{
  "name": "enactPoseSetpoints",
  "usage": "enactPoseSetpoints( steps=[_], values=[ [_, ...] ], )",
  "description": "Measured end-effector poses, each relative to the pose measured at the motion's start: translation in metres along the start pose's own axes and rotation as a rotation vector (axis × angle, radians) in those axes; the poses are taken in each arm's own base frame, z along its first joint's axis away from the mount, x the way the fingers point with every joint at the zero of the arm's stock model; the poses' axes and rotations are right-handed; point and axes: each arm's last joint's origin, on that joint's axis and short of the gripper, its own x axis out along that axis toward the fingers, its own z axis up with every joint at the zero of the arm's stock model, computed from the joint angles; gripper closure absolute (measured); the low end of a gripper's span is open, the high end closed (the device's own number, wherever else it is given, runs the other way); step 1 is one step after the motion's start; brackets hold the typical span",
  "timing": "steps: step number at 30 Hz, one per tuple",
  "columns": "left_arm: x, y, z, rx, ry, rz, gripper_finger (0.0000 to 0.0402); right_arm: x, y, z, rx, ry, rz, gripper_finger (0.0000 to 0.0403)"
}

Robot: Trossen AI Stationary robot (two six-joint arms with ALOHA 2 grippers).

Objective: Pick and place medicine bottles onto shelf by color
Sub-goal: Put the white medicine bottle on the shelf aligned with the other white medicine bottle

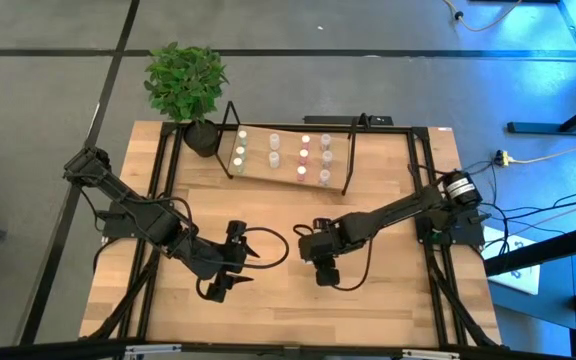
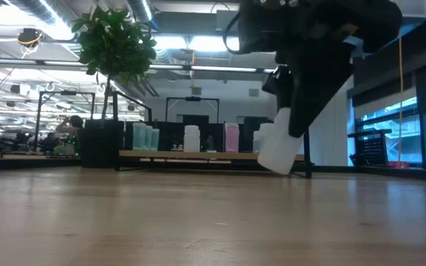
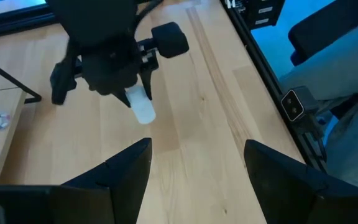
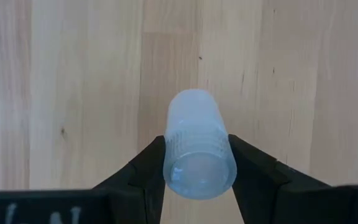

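White translucent plastic identifies the medicine bottle (image 4: 197,144) held in the right gripper (image 4: 197,163). Both dark fingers (image 4: 140,169) press against opposite sides of the bottle at its ribbed end, so the jaws stand partly closed on it. The smooth rounded end projects forward past the fingertips. In the low view the bottle (image 2: 279,145) hangs tilted below the right gripper, clear of the wooden tabletop (image 2: 198,214). The left wrist view confirms this: the bottle (image 3: 142,106) protrudes from beneath the right gripper (image 3: 137,93) with bare wood under it.

From above, the right gripper (image 1: 325,266) sits over the middle of the tabletop (image 1: 388,290), on the near side of the shelf (image 1: 258,174) and well apart from it.

The left gripper (image 1: 240,270) hovers near the right gripper, pointing toward it. Its jaws stand wide, with nothing between the two fingers (image 3: 120,171); only bare tabletop shows in the gap.

The shelf is a light wooden board in a thin black wire frame with upright ends. It carries the other medicine bottles (image 1: 303,157), standing in short rows: pale green ones (image 1: 240,153) at the end nearest the potted plant (image 1: 186,85), white ones (image 1: 274,150) next, then pink ones. In the low view the shelf (image 2: 198,155) lies beyond the jaws of the right gripper, with the green bottles (image 2: 143,137), a white bottle (image 2: 191,138) and a pink bottle (image 2: 231,137) standing upright on it.

The potted plant stands just beside the shelf end.
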Motion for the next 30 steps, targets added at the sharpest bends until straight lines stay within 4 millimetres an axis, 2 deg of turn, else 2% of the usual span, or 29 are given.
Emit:
enactPoseSetpoints(
  steps=[5,14,20,30],
  values=[
    [0.000,0.000,0.000,0.000,0.000,0.000,0.0152,0.004,0.002,0.008,0.000,0.016,-0.006,0.0251],
    [0.000,0.000,0.000,0.000,0.000,0.000,0.0152,0.017,0.002,0.007,-0.003,0.047,-0.019,0.0233],
    [0.000,0.000,0.000,0.000,0.000,0.000,0.0152,0.016,-0.001,0.008,-0.014,0.020,-0.121,0.0232],
    [0.000,0.000,0.000,0.000,0.000,0.000,0.0152,0.016,0.001,0.008,-0.050,0.041,-0.036,0.0231]
  ],
)
